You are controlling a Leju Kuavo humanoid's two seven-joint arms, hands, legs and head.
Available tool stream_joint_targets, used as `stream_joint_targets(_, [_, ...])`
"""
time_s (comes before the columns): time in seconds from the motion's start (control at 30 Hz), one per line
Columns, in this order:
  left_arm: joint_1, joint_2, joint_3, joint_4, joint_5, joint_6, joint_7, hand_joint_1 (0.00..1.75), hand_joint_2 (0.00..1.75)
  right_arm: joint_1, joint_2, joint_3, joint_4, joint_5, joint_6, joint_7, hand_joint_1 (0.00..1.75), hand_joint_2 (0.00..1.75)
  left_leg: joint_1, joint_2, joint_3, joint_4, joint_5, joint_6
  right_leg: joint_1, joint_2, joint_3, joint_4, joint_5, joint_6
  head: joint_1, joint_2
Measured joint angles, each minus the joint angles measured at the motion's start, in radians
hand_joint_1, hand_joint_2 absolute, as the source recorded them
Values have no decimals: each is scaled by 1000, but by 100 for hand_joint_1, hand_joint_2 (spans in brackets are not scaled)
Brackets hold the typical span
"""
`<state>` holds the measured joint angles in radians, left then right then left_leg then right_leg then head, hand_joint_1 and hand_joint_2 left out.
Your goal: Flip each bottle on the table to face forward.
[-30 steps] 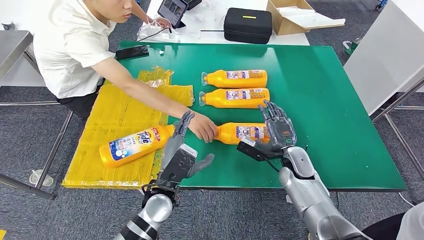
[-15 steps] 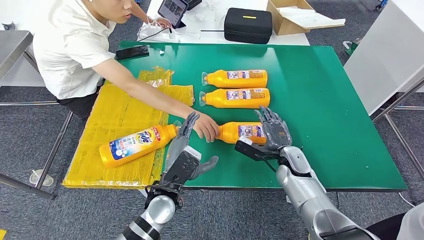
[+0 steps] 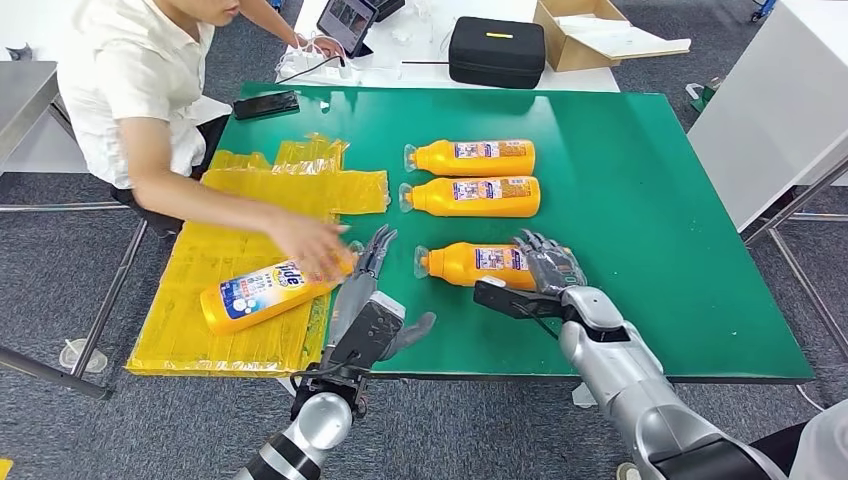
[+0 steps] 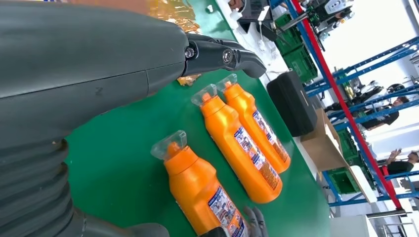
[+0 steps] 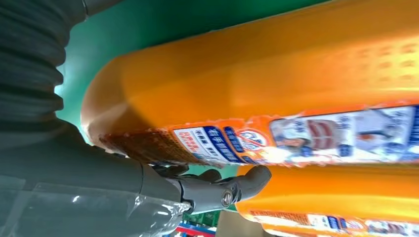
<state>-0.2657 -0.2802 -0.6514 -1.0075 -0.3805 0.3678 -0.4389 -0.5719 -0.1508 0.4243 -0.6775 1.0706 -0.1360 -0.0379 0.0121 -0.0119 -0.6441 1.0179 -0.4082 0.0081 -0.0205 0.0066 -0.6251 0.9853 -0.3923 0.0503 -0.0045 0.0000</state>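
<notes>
The right hand (image 3: 548,268) lay over the base end of the nearest orange plastic bottle (image 3: 478,265), fingers draped on its upper side and touching it; whether it actually gripped the bottle could not be told. That bottle lay on its side on the green counter (image 3: 640,200), its clear cap (image 3: 421,262) pointing toward the left hand. Two further orange bottles (image 3: 470,196) (image 3: 470,157) lay parallel just beyond the right hand, back labels upward. The left hand (image 3: 362,300) hovered open, fingers extended and apart, holding nothing, near the first bottle's cap. Beside its fingertips, a person's hand (image 3: 310,245) moved over a fourth orange bottle with a blue front label (image 3: 265,292), lying on yellow plastic sheeting (image 3: 230,250).
</notes>
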Motion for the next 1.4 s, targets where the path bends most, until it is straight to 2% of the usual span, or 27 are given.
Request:
stream_joint_targets(0.23, [2,0,1,0,-14,6,10,0,175,-27,-34,28,1,58,25,114,0,175,0,-1,0,0,0,0,0,-1,0,0,0,0,0,0])
stream_joint_targets(0.33, [4,0,1,0,-21,7,12,0,175,-30,-44,31,1,75,33,139,3,175,0,-1,0,0,0,0,0,0,0,0,0,0,0,0])
stream_joint_targets(0.47, [4,0,1,0,-20,6,11,0,175,-36,-47,31,8,55,69,125,175,175,0,-1,0,0,0,0,0,0,0,0,0,0,0,0])
stream_joint_targets(0.63, [3,0,1,6,-7,3,-7,0,175,-38,-50,12,38,-48,91,16,175,175,0,0,1,0,0,0,0,0,0,0,0,0,0,0])
stream_joint_targets(0.83, [3,0,1,10,8,2,-27,0,175,-2,-52,-38,58,-146,-10,-114,175,175,0,-1,1,0,0,0,0,0,0,0,0,0,0,0])
stream_joint_targets(1.1, [2,0,1,10,15,1,-31,0,175,26,-48,-76,60,-177,-49,-165,175,175,0,0,1,0,0,0,0,0,0,0,0,0,0,0])
stream_joint_targets(1.4, [6,0,1,9,21,23,-51,0,175,109,-18,-139,28,-263,-219,-284,175,175,0,0,0,0,0,0,0,0,0,0,0,0,0,0])
